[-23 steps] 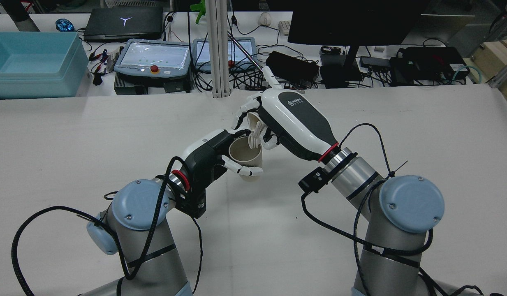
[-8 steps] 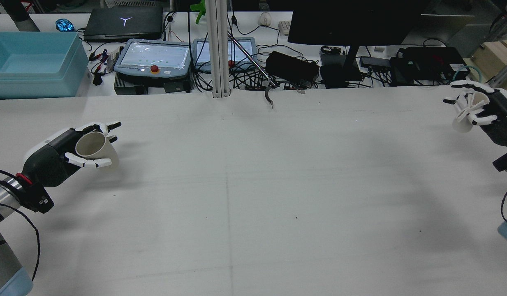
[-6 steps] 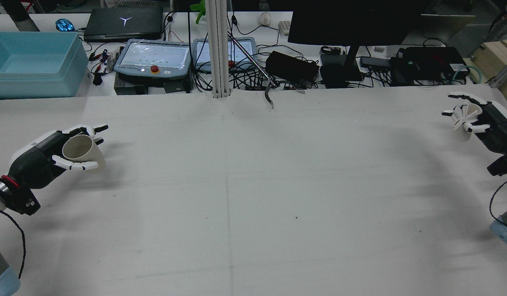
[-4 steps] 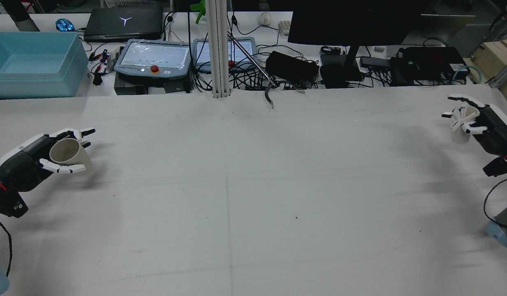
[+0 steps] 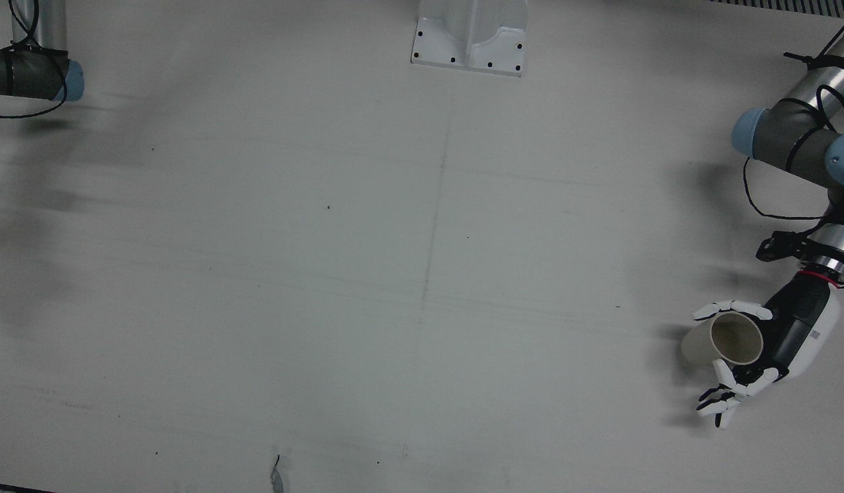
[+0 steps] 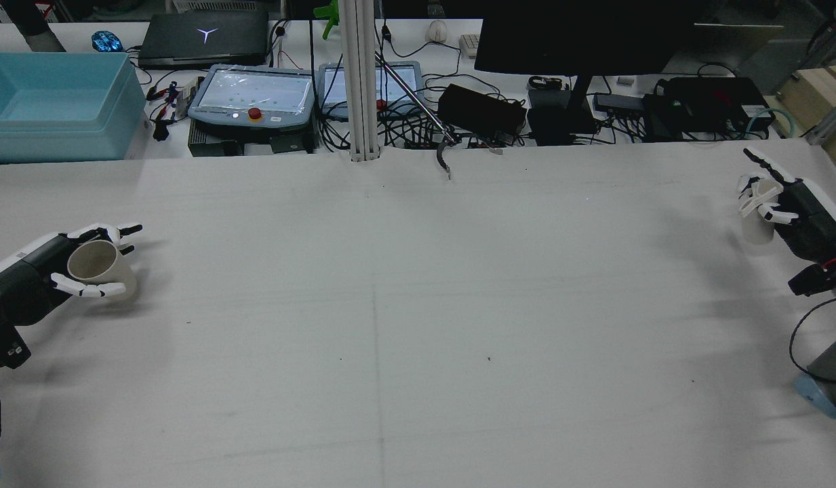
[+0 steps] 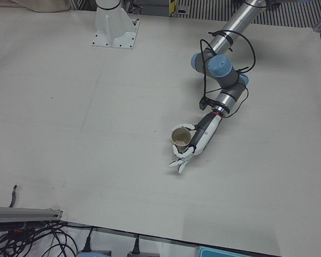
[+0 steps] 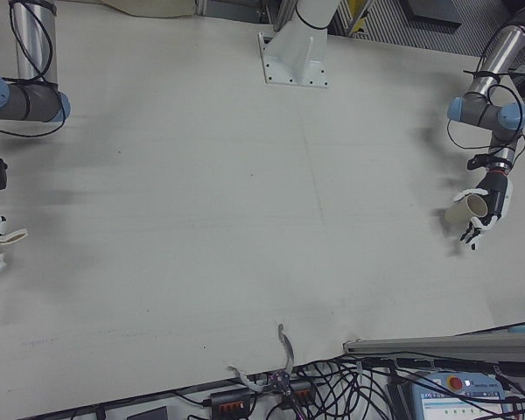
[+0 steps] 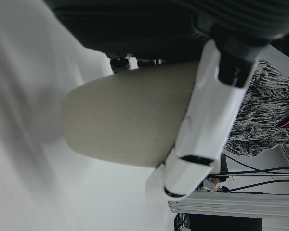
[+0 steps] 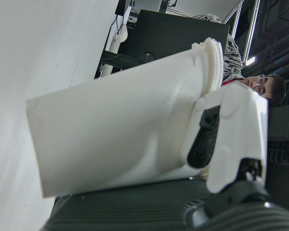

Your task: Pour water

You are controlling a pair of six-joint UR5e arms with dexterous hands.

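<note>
My left hand (image 6: 31, 281) is shut on a beige paper cup (image 6: 109, 271) at the far left of the table in the rear view. The cup stands upright, low over or on the table. Both also show in the front view, the hand (image 5: 784, 342) and the cup (image 5: 702, 342), with some fingers stretched past the cup. My right hand (image 6: 801, 213) is shut on a white cup (image 6: 755, 224) at the table's far right edge. The right hand view shows that cup (image 10: 115, 130) with a finger against its side. I can see into the beige cup.
Behind the table's far edge are a blue bin (image 6: 51, 102), teach pendants (image 6: 251, 95), cables and a monitor. A metal post (image 6: 360, 81) rises at the middle back. A small dark hook (image 6: 445, 159) lies on the table near that edge. A white mounting base (image 5: 471, 38) sits between the arms.
Both hands have left the table's middle, where the white cup was tipped over the beige one. They moved to opposite sides, each still holding its cup, and came lower in the last second.
</note>
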